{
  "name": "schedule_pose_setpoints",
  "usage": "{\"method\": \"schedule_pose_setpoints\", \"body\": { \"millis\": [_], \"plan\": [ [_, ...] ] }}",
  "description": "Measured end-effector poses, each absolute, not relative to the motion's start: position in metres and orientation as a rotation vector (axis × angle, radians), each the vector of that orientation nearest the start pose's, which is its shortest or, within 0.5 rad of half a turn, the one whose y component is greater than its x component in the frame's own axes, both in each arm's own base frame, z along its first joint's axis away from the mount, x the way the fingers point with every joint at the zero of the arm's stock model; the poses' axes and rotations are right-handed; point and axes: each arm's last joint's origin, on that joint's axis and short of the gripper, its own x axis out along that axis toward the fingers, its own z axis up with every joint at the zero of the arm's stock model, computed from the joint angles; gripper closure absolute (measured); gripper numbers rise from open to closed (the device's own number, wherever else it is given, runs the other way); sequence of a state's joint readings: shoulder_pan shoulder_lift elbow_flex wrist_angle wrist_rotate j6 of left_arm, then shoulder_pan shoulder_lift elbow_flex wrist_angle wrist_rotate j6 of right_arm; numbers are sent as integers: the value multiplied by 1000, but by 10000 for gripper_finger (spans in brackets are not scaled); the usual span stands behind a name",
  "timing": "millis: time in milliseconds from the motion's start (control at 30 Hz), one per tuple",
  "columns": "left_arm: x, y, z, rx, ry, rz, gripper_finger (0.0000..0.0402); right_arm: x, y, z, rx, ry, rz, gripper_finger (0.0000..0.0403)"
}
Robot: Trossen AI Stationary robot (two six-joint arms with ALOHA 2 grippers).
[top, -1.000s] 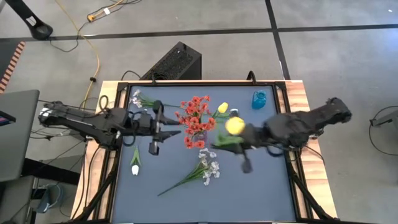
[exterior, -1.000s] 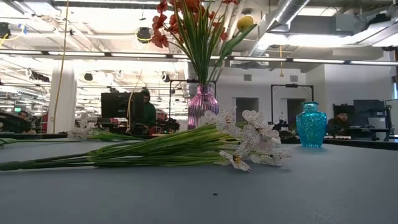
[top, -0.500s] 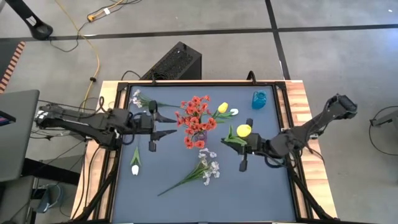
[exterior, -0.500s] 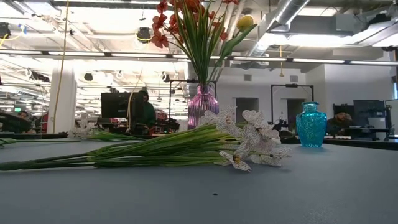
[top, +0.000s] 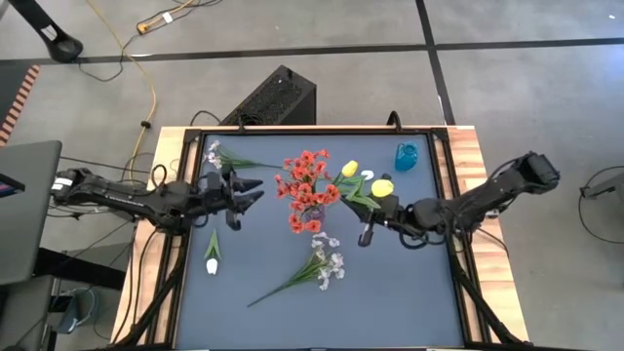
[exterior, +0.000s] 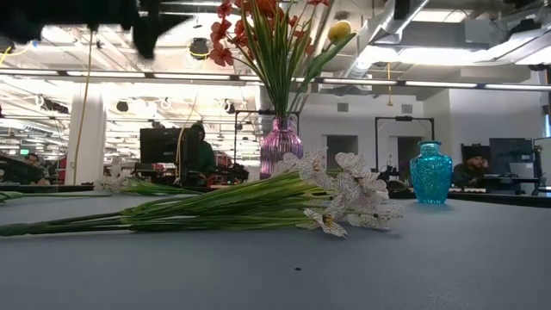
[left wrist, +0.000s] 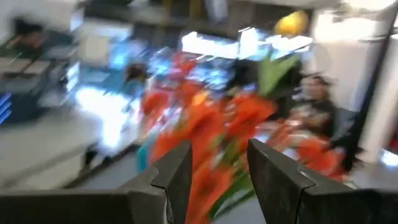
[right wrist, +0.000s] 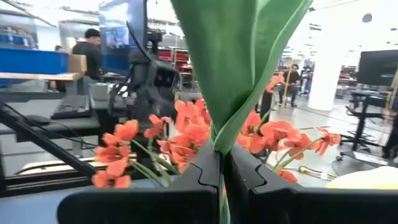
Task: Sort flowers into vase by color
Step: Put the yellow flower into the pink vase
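Observation:
My right gripper (top: pixel 375 216) is shut on a yellow tulip (top: pixel 382 187), just right of the pink vase (top: pixel 312 211). That vase, also in the low view (exterior: pixel 281 146), holds red blossoms (top: pixel 308 181) and a yellow tulip (top: pixel 349 169). The left gripper (top: pixel 240 193) hangs open left of the vase, touching nothing; its fingers (left wrist: pixel 177 171) face the red blossoms. A white tulip (top: pixel 212 259) and a white-lilac spray (top: pixel 320 267) lie flat on the mat, and another spray (top: pixel 218 154) lies near the far left corner. The blue vase (top: pixel 406 156) stands upright and empty. My right gripper pinches the yellow tulip between its two fingers (right wrist: pixel 205 168) at the foot of its green leaf (right wrist: pixel 219 146), where leaf and stem meet. The leaf stands up past the fingertips. The tulip is lifted clear of the table, with its yellow head (right wrist: pixel 367 180) off to one side.
The mat's raised frame (top: pixel 450 166) runs round the table. A black box (top: pixel 278 96) and cables lie beyond the far edge, and a laptop (top: pixel 27 210) sits at the left. Bare mat (top: pixel 409 292) shows near the right front. People sit far behind (exterior: pixel 200 155).
My right gripper has come down and carried the yellow tulip toward the far edge and the pink vase. The left gripper has drawn back toward the left and far edges, away from the vase, and now shows at the top of the low view.

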State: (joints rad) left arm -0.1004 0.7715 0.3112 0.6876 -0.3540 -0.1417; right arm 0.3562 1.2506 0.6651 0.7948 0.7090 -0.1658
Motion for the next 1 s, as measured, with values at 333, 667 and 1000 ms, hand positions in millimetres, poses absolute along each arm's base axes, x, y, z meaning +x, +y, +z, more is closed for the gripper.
{"method": "schedule_pose_setpoints", "body": {
  "millis": [333, 667, 1000],
  "plan": [
    [170, 2, 182, -632, 29, 560, 258, 267, 65, 271, -89, -93, -451, 373],
    [205, -4, 168, -634, 140, 460, 258, 270, 53, 279, -96, -144, -515, 373],
    [248, -10, 156, -623, 186, 372, 258, 277, 61, 287, -151, -45, -479, 373]
  ]
}}
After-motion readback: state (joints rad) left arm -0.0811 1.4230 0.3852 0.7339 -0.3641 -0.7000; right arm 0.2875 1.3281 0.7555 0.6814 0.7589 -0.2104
